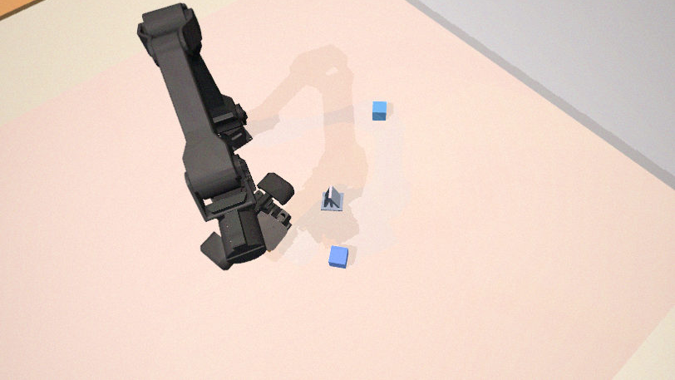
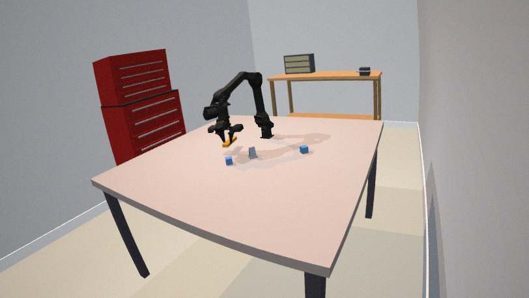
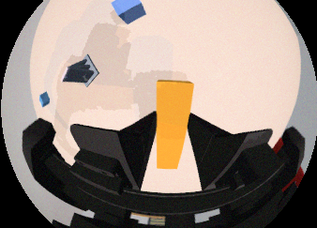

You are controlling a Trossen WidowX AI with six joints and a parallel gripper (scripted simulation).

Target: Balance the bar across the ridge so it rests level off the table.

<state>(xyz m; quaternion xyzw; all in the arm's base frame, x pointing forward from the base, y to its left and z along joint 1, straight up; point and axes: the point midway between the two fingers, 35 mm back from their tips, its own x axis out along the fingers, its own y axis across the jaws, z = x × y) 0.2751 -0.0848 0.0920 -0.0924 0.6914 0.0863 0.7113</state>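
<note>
My gripper (image 2: 227,141) (image 3: 172,115) is shut on the orange bar (image 2: 226,145) (image 3: 173,99). The fingers press on its two long sides near its middle, and the bar is held above the table. In the top view the arm hides nearly all of the bar. The grey ridge (image 1: 332,199) (image 2: 252,152) (image 3: 81,73) stands upright on its small square base, with nothing on it. It is to the right of the gripper in the top and exterior views and to the upper left of the bar in the wrist view.
A blue cube (image 1: 338,256) (image 2: 228,160) (image 3: 128,7) lies on the table (image 1: 472,266) (image 2: 242,201) near the ridge. A lighter blue cube (image 1: 379,110) (image 2: 303,149) (image 3: 44,99) lies farther off, on the ridge's other side. A red tool chest (image 2: 144,103) stands beyond the table.
</note>
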